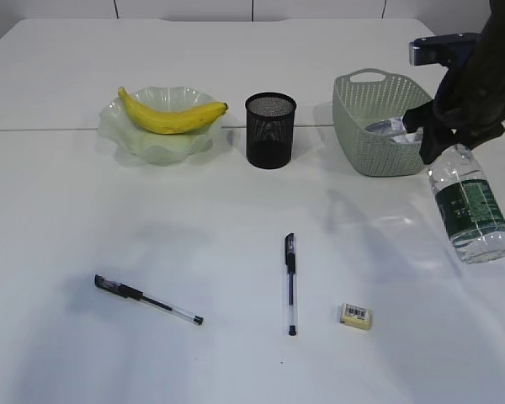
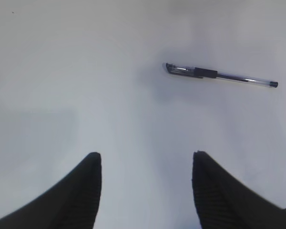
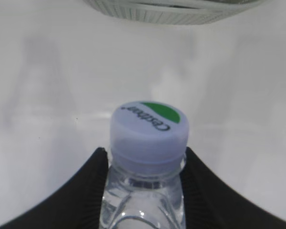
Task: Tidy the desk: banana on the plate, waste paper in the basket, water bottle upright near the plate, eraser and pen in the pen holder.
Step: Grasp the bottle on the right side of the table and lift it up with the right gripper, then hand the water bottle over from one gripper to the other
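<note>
The right gripper [image 3: 143, 160] is clamped on the neck of the bottle [image 1: 470, 204], one black finger on each side just below the pale cap [image 3: 148, 131] (green mark and lettering on top), and holds it in the air at the right edge of the table [image 1: 236, 362], tilted, cap end up toward the arm and base lower and further right, in front of the basket [image 1: 379, 126]. Crumpled paper [image 1: 387, 128] lies inside the basket. The banana [image 1: 170, 115] rests on the plate [image 1: 130, 135] at the back left, and the black mesh holder [image 1: 270, 130] stands between plate and basket, apart from both. Nearer the front lie the left pen [image 1: 147, 299], slanting, the middle pen [image 1: 290, 284], pointing almost straight toward the front edge, and the eraser [image 1: 355, 316], just right of that pen's tip. The left gripper [image 2: 147, 164] is out of the exterior view; its wrist camera shows the jaws apart with nothing between them, hovering over bare table with the left pen up and to the right.
</note>
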